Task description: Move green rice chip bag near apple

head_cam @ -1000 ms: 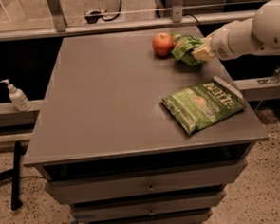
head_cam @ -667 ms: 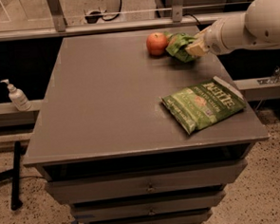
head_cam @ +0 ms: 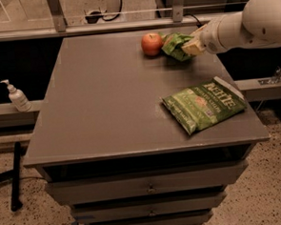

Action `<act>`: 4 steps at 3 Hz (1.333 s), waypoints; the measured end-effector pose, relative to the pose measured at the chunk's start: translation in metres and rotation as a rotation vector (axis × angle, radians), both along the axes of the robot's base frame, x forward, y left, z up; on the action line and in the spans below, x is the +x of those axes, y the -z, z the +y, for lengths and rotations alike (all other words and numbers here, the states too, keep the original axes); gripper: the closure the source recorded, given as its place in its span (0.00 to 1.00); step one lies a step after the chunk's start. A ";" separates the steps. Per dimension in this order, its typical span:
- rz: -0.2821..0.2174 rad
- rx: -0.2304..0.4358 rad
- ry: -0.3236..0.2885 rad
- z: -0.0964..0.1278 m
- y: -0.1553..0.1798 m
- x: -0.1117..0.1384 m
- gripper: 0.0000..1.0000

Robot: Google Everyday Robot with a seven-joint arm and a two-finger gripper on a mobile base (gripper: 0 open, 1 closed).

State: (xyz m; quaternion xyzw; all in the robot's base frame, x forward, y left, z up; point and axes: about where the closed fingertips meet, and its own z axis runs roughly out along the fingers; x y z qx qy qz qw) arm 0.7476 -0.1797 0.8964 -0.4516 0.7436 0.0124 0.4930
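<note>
The green rice chip bag (head_cam: 175,45) is a small wrinkly light-green bag at the far right of the grey table (head_cam: 106,102). It lies right next to the red-orange apple (head_cam: 151,43), on the apple's right. My gripper (head_cam: 192,46) reaches in from the right on a white arm and is at the bag's right end, in contact with it.
A larger flat dark-green "Kettle" bag (head_cam: 204,104) lies near the table's front right corner. A white pump bottle (head_cam: 17,96) stands on a ledge left of the table. Drawers sit below the tabletop. A rail runs behind the table.
The gripper, the bag and the apple have shifted left and toward the table's far edge. The bag stays beside the apple.
</note>
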 end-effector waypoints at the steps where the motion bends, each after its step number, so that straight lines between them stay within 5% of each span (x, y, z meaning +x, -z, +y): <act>1: 0.008 0.006 -0.016 0.006 0.003 -0.004 0.13; 2: 0.017 0.016 -0.031 0.012 0.005 -0.009 0.00; 4: 0.030 0.142 -0.068 0.018 -0.002 -0.061 0.00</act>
